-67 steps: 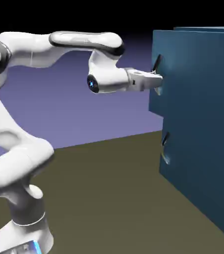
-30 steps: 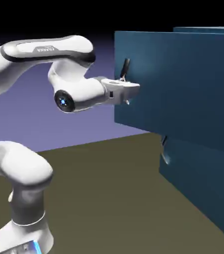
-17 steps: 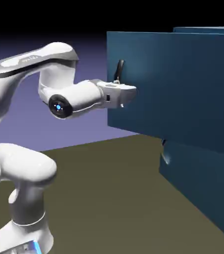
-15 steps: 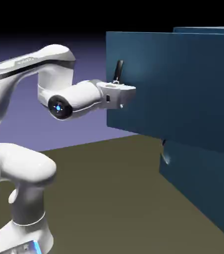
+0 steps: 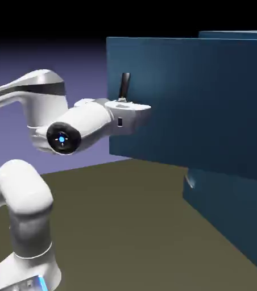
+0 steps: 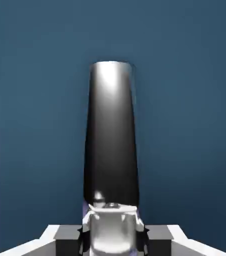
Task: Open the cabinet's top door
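While olive floor [image 5: 125,227] lies bare, top door [image 5: 210,102] juts open.

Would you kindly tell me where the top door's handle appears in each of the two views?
Exterior view: the handle is a dark bar rising just above the gripper, near the top door's left edge.
Hand view: the handle fills the centre, standing upright.
Shared landmark: the teal door panel behind it.

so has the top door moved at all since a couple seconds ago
Yes. The top door has come out toward the exterior view's left, away from the cabinet, with the gripper on its handle.
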{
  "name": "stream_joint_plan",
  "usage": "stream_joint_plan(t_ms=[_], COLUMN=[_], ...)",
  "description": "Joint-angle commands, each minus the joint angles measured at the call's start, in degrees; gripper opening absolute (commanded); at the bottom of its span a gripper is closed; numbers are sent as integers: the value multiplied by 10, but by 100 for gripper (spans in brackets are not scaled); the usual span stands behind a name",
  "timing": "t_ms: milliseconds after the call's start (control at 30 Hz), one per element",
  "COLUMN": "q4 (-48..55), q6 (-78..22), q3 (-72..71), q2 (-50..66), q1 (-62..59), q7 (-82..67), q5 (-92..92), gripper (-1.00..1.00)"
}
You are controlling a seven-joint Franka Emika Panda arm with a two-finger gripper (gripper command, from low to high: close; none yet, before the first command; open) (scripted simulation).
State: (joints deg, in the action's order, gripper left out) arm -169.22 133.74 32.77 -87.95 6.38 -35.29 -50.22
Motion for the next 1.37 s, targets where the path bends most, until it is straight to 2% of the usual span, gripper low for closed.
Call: stream_joint_plan(t_ms=[0, 200, 400, 800, 1333], q4=[6, 71, 181, 431, 763], q6=[-24, -174, -322, -550, -787], q3=[17, 126, 228, 344, 408], q2=[-1, 7, 31, 55, 56], q1=[-9, -35, 1, 157, 388], q7=[3, 12, 17, 40, 97], q5=[17, 113, 194, 275, 300], gripper=[-100, -100, -100, -100, -100])
